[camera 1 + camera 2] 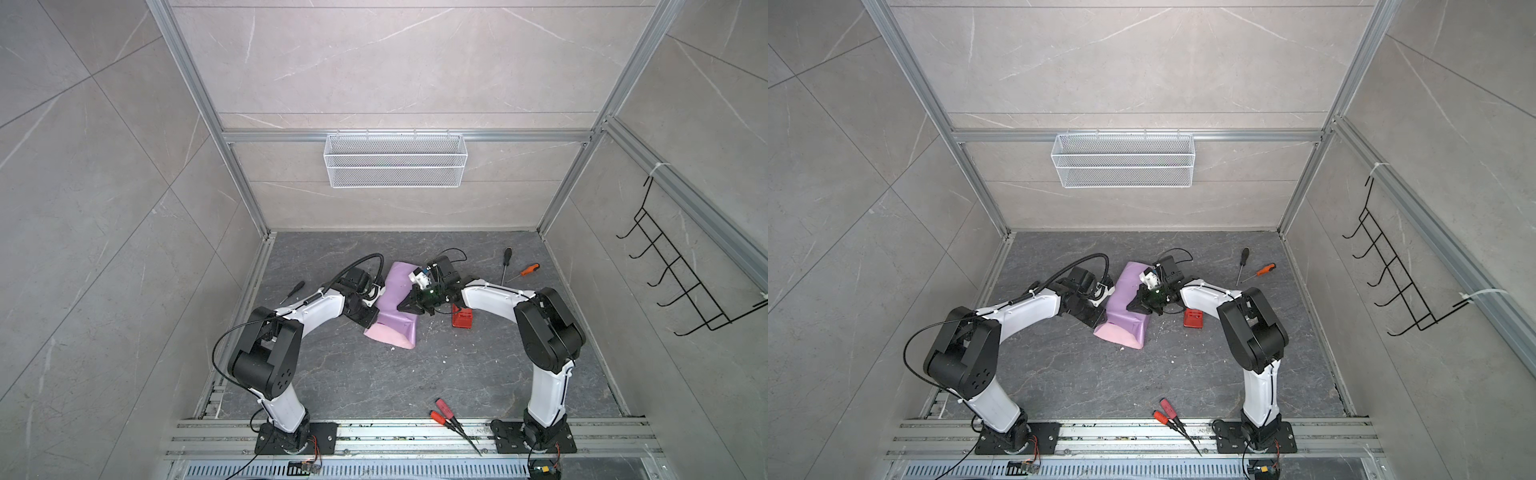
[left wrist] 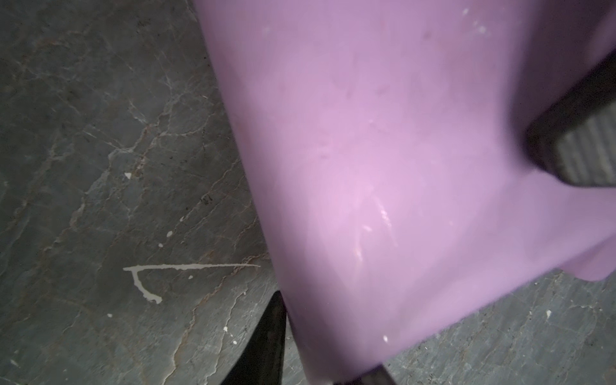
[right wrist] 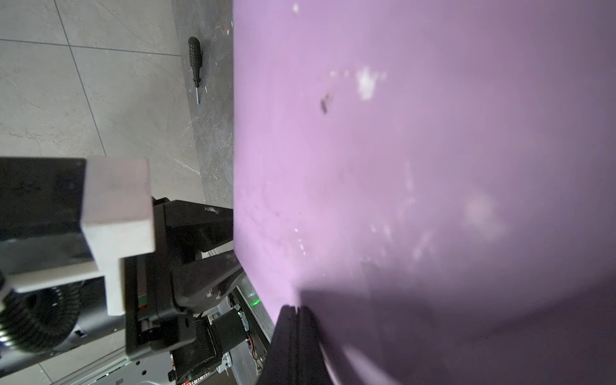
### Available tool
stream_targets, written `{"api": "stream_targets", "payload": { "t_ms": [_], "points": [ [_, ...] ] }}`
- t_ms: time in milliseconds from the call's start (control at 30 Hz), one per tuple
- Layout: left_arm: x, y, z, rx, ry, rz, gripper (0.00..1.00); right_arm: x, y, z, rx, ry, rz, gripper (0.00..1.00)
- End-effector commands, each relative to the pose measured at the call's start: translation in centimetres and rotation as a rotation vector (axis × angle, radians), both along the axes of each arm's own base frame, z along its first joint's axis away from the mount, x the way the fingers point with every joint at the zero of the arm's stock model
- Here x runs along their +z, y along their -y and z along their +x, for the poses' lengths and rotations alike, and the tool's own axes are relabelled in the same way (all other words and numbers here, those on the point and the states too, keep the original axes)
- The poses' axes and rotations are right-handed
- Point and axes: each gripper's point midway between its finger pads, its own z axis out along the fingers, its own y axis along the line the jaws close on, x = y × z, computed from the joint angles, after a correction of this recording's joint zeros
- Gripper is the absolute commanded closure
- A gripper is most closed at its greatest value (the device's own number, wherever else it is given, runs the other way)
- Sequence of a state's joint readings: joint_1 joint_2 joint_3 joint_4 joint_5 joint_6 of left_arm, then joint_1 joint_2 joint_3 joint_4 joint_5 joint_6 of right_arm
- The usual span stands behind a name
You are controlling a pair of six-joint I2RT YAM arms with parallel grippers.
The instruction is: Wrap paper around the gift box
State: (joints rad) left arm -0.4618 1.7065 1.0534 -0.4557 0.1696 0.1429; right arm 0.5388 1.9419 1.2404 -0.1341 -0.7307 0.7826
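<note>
One sheet, the paper (image 1: pixel 388 299), folded into a hump on the table (image 1: pixel 415 374): lilac face up, pink underside showing along the near edge. On top of the hump, right fingers (image 1: pixel 407 308) fully closed, tip against the paper. At its left edge, left fingers (image 2: pixel 580 156) apart, paper between them.

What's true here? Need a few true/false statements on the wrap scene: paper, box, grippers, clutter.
The paper shows lilac up, pink at its near edge. True.
The gift box sits bare beside the paper. False: no box shows in any view.
The right gripper is shut, tips over the paper. True.
The left gripper is shut, clear of the paper. False: the left gripper has jaws apart, paper between them.
The red tape dispenser lies left of the paper. False: the red tape dispenser lies right of it.
An orange-handled screwdriver lies far back on the right. True.
</note>
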Motion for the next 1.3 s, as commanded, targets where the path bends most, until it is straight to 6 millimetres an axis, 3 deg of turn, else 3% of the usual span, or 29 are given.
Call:
{"api": "stream_targets", "payload": {
  "t_ms": [0, 133, 467, 733, 767, 867, 933, 1167, 1267],
  "points": [
    [0.5, 0.5, 2.3, 0.036, 0.066, 0.006, 0.76, -3.7, 1.3, -1.5, -0.062, -0.085, -0.120, 1.00],
    [-0.2, 0.8, 2.6, 0.036, 0.058, 0.047, 0.78, -3.9, 1.4, -1.6, -0.062, -0.090, -0.139, 1.00],
    [-1.0, 1.9, 2.1, 0.012, 0.053, 0.105, 0.98, -3.8, 1.4, -2.1, -0.059, -0.073, -0.141, 1.00],
    [-1.0, 1.9, 2.3, 0.016, 0.056, 0.125, 1.00, -4.0, 1.5, -2.3, -0.058, -0.071, -0.146, 1.00],
    [-1.0, 1.8, 2.4, 0.023, 0.061, 0.129, 0.99, -4.2, 1.6, -2.4, -0.053, -0.074, -0.157, 1.00],
    [-0.4, 1.3, 2.6, 0.027, 0.081, 0.150, 0.78, -4.3, 1.7, -2.5, -0.047, -0.084, -0.172, 1.00],
    [0.2, 1.1, 2.3, 0.016, 0.095, 0.150, 0.70, -4.0, 1.7, -2.5, -0.050, -0.074, -0.163, 1.00],
    [0.9, 0.9, -0.3, -0.106, 0.087, 0.120, 0.68, -4.0, 1.5, -2.4, -0.056, -0.076, -0.153, 1.00],
    [1.0, 0.5, -0.3, -0.116, 0.102, 0.124, 0.71, -4.3, 1.7, -2.4, -0.046, -0.073, -0.170, 1.00]
  ]
}}
